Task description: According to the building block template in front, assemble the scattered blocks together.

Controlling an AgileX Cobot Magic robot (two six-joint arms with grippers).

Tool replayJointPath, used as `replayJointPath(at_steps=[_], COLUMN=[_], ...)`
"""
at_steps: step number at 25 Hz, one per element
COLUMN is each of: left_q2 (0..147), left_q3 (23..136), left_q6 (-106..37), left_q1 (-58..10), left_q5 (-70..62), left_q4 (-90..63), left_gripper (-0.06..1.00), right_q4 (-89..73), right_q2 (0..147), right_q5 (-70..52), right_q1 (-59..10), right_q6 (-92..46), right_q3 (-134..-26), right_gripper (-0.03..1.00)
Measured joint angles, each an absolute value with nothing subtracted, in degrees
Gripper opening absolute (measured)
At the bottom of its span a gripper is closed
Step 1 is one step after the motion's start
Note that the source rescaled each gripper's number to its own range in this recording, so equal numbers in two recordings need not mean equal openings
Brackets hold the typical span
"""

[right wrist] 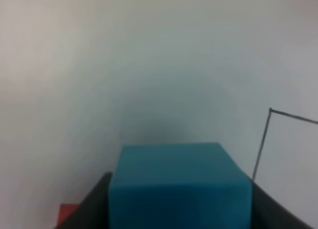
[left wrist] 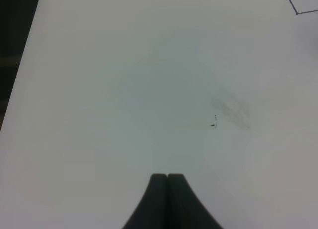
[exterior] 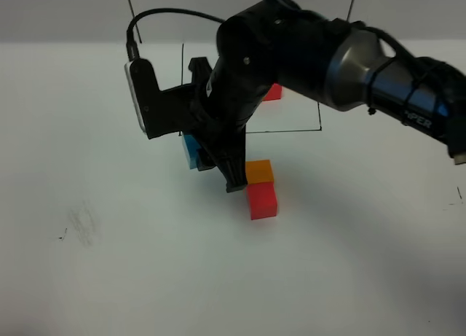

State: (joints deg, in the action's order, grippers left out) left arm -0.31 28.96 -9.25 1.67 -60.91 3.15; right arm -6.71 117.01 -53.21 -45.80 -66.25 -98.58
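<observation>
Left end effector (left wrist: 168, 178): fingers pressed together on nothing, hanging over the bare surface (exterior: 109, 278). I judge it is parked there to leave the working area free.

Blue block (exterior: 191, 151): a matte sky-blue cube, edges crisp, clamped squarely between the jaws of the right end effector (right wrist: 181, 209), which stand about half apart, set by the cube's width. I cannot tell whether it touches the surface. I hold it low so that, as I judge, it can be slid in against its neighbours.

Orange block (exterior: 260, 170): just beside the outer finger, on the side away from the blue block. Red block (exterior: 262, 201): touching the orange one on its side farther from the arm's wrist, so two of the three scattered blocks are already joined.

Building block template (exterior: 273, 92): beyond the end effector, largely hidden by the arm; only its red cube and part of the black frame (exterior: 320, 117) show.
</observation>
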Motion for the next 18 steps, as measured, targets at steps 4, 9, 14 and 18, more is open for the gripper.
replayJointPath(at_steps=[4,9,14,18], left_q2=[-0.3,-0.3,-0.3,-0.3], left_q3=[29.0,29.0,29.0,29.0], left_q6=[-9.3,-9.3,-9.3,-9.3], left_q1=[1.7,1.7,1.7,1.7], left_q5=[-60.9,-60.9,-60.9,-60.9], left_q4=[3.2,3.2,3.2,3.2], left_gripper=[0.0,0.0,0.0,0.0], right_q4=[-6.9,-6.9,-5.4,-5.3], right_q2=[121.2,124.6,125.3,125.8], right_q5=[-54.2,-55.6,-56.9,-58.4], right_q1=[-46.4,-46.5,-46.5,-46.5], right_q6=[-68.5,-69.2,-70.0,-70.1], right_q3=[-101.7,-104.2,-104.3,-104.3], right_gripper=[0.43,0.43,0.43,0.43])
